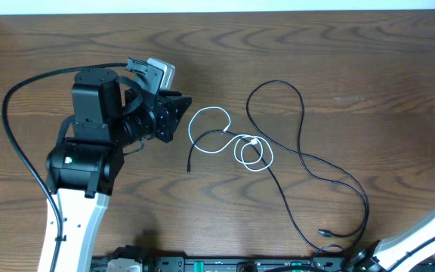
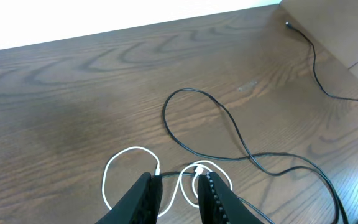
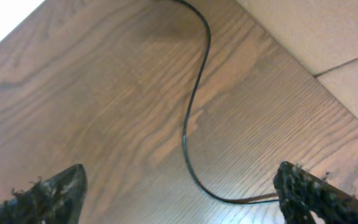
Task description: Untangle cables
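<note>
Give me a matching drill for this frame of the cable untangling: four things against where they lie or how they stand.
Things:
1. white cable
2. long black cable
3. left pincer
4. right pincer

Place or state:
a. spread wide, gripping nothing
b. small loops in the middle of the table
c. narrow gap, just short of the white loops
d. one big loop, then trailing toward the robot's side

Pairs: 1-b; 2-d; 3-c; 4-a

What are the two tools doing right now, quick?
Left tool: slightly open, holding nothing.
Right tool: wide open, holding nothing.
</note>
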You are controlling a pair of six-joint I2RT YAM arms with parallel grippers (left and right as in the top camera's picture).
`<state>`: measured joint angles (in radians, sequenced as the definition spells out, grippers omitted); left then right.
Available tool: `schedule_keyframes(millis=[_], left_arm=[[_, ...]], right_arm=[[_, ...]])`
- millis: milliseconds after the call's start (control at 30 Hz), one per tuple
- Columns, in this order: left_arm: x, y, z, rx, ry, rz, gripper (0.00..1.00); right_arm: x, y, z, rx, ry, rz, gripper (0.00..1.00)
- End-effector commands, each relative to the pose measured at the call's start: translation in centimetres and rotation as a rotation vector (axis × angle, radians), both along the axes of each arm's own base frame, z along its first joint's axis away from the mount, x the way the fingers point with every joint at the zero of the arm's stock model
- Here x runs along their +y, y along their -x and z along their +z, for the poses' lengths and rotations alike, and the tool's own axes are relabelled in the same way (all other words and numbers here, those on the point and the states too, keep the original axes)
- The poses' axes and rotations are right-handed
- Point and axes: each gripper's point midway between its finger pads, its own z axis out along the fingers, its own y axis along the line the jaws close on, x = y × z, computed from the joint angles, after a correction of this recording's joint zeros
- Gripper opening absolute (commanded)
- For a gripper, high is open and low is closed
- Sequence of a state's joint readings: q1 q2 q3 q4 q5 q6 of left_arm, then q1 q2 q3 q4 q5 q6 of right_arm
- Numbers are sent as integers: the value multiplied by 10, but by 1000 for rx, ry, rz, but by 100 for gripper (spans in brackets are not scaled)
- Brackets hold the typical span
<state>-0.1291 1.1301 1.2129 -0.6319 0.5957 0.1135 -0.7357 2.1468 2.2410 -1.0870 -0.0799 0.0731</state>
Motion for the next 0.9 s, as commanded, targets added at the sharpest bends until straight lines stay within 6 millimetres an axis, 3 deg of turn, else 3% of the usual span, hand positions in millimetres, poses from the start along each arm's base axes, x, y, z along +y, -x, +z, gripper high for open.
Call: schedule_keyframes(millis=[0, 167, 533, 767, 867], left_arm=[[0, 2, 2, -26, -18, -12, 25], [0, 0, 5, -39, -15, -11, 25], [0, -1, 6, -45, -14, -11, 25], [-10, 1, 10, -63, -11, -41, 25], [-15, 1, 11, -74, -14, -54, 25]], right_arm=[[-16, 8, -39, 92, -3, -62, 95], [-29, 10, -85, 192, -8, -92, 96], [-31, 4, -195, 322, -86, -83, 98], [-29, -1, -222, 336, -98, -69, 97], [-29, -3, -223, 334, -96, -67, 88]])
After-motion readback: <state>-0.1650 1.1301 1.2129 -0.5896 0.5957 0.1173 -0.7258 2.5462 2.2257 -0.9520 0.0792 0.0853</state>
